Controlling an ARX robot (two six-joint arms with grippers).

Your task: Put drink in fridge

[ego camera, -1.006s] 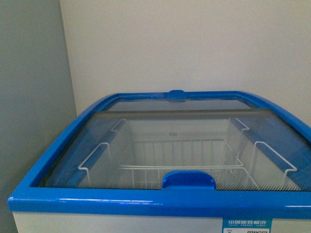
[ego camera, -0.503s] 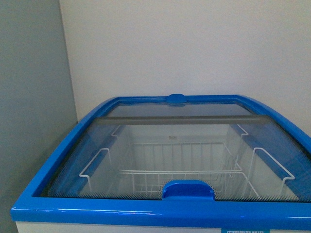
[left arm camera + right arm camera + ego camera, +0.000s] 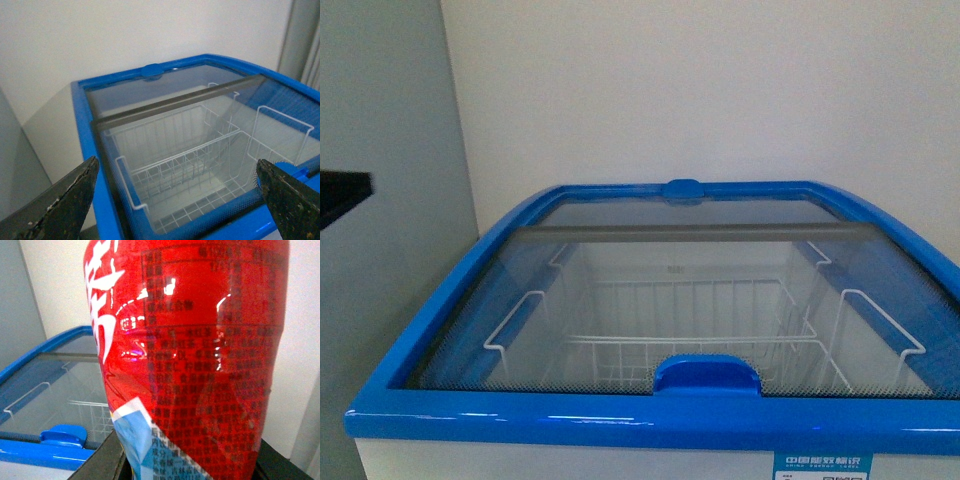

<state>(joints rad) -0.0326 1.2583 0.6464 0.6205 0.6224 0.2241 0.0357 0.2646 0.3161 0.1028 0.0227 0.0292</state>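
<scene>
The fridge (image 3: pixel 650 415) fills the lower frame of the front view, its glass lid (image 3: pixel 700 280) closed over bare wire baskets (image 3: pixel 690 335). The drink (image 3: pixel 200 355), a red bottle, is pinched in the right gripper (image 3: pixel 190 467). The left gripper (image 3: pixel 175 200) is spread wide and holds nothing. Since half a second ago, a dark part of the robot's left arm has appeared at the left edge. A pale wall (image 3: pixel 700 90) stands behind.

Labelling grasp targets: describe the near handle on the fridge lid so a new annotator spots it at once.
Find the white chest fridge with the blue rim and curved glass lid. Mid-way along the lid's near edge, against the front rim, sits a blue handle. The other handle sits at the far edge by the wall; this one has wire baskets showing just behind it.
</scene>
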